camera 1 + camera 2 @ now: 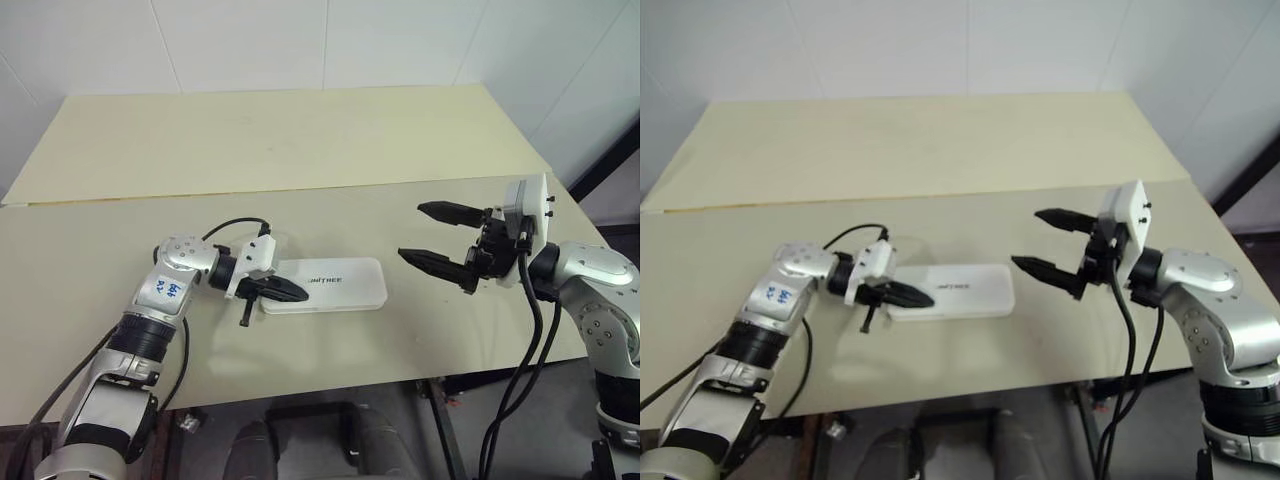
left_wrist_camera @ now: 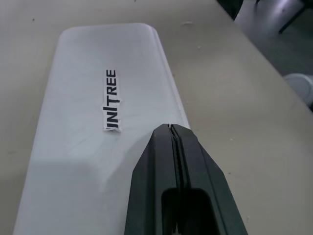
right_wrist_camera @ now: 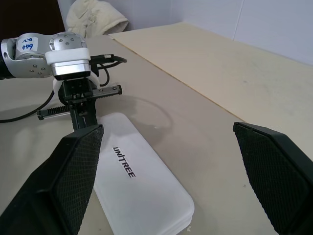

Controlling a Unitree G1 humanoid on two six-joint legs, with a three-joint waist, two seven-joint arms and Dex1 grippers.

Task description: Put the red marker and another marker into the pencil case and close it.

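One pencil case [image 1: 332,286] was observed: white hard plastic, rectangular with rounded corners, dark "UNITREE" lettering on its lid. It lay flat with the lid up, on the near beige table [image 1: 90,290], roughly midway between the two arms. No marker could be seen outside it.

The left gripper [image 1: 290,292] reached in from the case's left end, angled slightly downward, its black fingers [image 2: 178,161] pressed together with nothing between them. The tips sat over the left portion of the lid; contact with the lid could not be confirmed.

The right gripper [image 1: 435,236] was held above the table to the right of the case, well apart from it, pointing roughly level toward the case. Its two fingers [image 3: 73,166] stood spread wide and empty.

Count: one case, two grippers, two tables set edge to edge.
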